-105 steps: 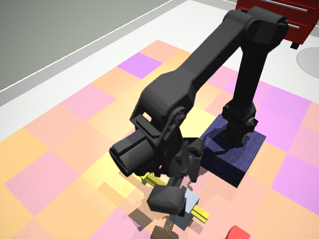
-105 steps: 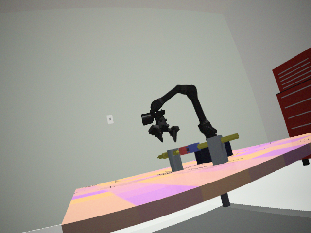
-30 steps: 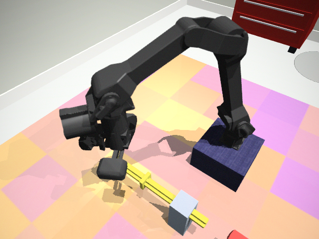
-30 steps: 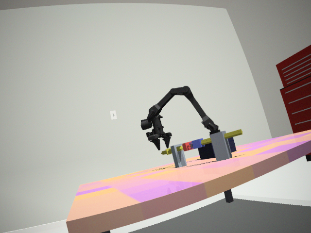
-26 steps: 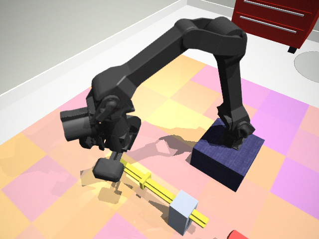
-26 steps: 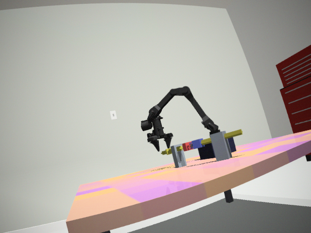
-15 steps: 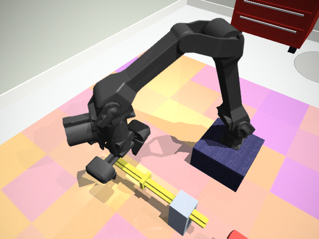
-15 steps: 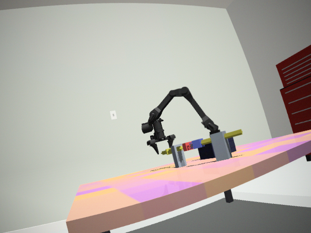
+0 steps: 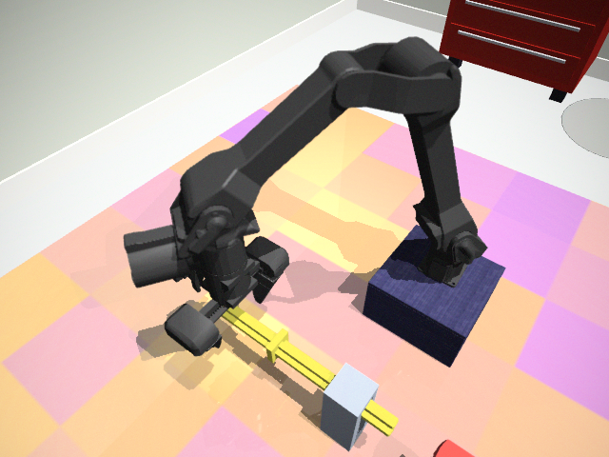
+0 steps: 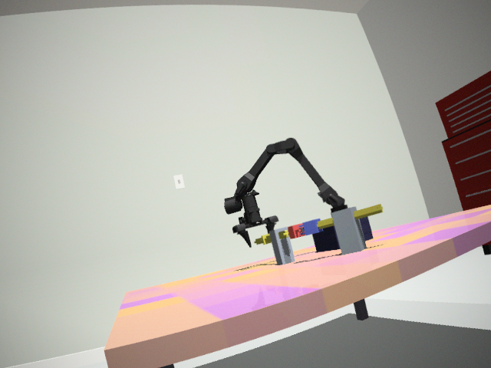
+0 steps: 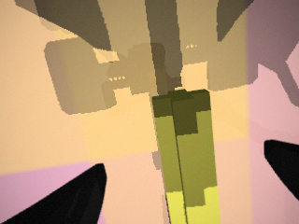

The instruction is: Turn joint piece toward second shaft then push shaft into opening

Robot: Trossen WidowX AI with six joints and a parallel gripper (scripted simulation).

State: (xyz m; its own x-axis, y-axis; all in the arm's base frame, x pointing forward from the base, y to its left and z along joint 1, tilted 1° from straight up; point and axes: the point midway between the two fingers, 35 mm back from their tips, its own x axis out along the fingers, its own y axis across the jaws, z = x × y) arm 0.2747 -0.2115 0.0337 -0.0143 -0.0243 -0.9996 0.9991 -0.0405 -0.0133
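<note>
A yellow shaft (image 9: 300, 356) (image 10: 262, 239) (image 11: 187, 154) with a small collar (image 9: 278, 343) passes through a light grey block (image 9: 346, 410) (image 10: 283, 247). My gripper (image 9: 228, 305) (image 10: 258, 234) (image 11: 182, 159) is open, pointing down, with one finger on each side of the shaft's free end and nothing between the fingers but the shaft passing below. The red and blue joint piece (image 10: 303, 228) sits past the block, on an olive shaft (image 10: 368, 211) held in a taller grey block (image 10: 348, 231). Only its red edge (image 9: 452, 449) shows in the top view.
The arm's navy base block (image 9: 432, 305) (image 10: 323, 239) stands behind the shafts. A red tool cabinet (image 9: 526, 34) (image 10: 468, 150) is off the table at the far side. The table's front edge (image 10: 277, 317) is well away from the parts.
</note>
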